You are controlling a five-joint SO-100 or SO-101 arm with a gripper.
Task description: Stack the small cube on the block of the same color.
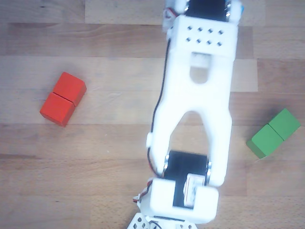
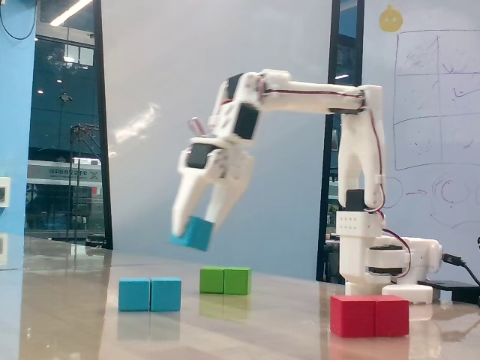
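- The small light-blue cube [image 2: 192, 233] hangs in the air, pinched between the gripper [image 2: 189, 231] fingers, above and just right of the light-blue two-cube block [image 2: 150, 294] in the fixed view.
- It sits tilted; released like that, it could land on an edge and tumble off.
- Coming down off-centre might shove the block aside.

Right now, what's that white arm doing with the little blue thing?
The white robot arm's claw is shut on a small light-blue cube, held in the air above the wooden table. Below it lies a longer light-blue two-cube block, with nothing on it yet. A green two-cube block and a red two-cube block lie untouched on the table.
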